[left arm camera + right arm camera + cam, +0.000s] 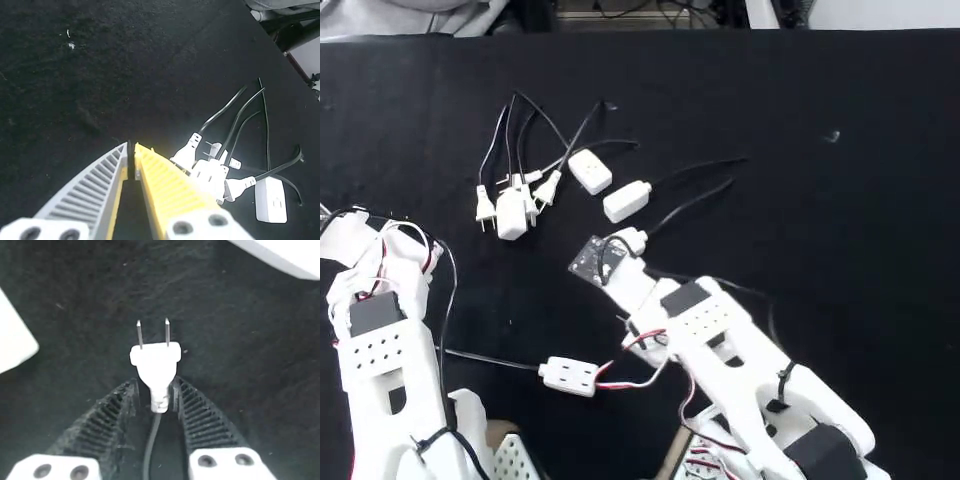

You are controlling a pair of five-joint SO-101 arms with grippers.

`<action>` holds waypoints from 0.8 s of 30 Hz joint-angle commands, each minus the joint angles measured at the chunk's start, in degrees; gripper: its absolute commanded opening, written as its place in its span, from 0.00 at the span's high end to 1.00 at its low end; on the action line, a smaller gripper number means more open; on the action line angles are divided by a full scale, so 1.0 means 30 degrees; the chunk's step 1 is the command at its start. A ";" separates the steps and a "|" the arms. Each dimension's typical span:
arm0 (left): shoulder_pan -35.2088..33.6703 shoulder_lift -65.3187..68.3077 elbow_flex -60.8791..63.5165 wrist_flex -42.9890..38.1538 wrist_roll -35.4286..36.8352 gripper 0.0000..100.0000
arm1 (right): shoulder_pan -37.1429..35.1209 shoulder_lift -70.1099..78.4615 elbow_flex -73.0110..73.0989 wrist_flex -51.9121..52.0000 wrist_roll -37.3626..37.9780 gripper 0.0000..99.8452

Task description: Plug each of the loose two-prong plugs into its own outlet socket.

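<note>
Right wrist view: right gripper [155,389] slightly open around a white plastic two-prong plug [154,357] with a black cord. In the high view it sits at frame centre, just below a white outlet block [627,201]. Left gripper [131,148]: fingers together, nothing between them.

Black cloth-covered table [840,200], pale specks [72,46] on it

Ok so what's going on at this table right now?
The right gripper is partly open around a white two-prong plug, its fingers either side of the neck and the prongs pointing away. It sits on the black table close to a white outlet socket. The left gripper is shut on nothing, beside a bunch of loose plugs.
</note>
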 commanded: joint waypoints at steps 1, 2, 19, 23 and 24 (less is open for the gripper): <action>-0.0132 -0.0440 -0.0308 -0.0293 0.0117 0.97 | -0.0322 -0.0923 -0.1333 0.1788 -0.0205 0.89; -0.0132 -0.0440 -0.0308 -0.0293 0.0117 0.97 | -0.0322 -0.0923 -0.1714 0.2374 -0.0147 0.89; -0.0044 -0.0440 -0.0337 -0.0293 0.0117 0.97 | -0.0059 -0.0777 0.0073 0.0000 -0.0234 0.89; -0.0044 -0.0440 -0.0337 -0.0293 0.0117 0.97 | -0.0996 -0.0777 0.0249 -0.0293 -0.0234 0.89; -0.0044 -0.0440 -0.0337 -0.0293 0.0117 0.97 | -0.1026 -0.0777 0.0190 -0.0234 -0.0234 0.89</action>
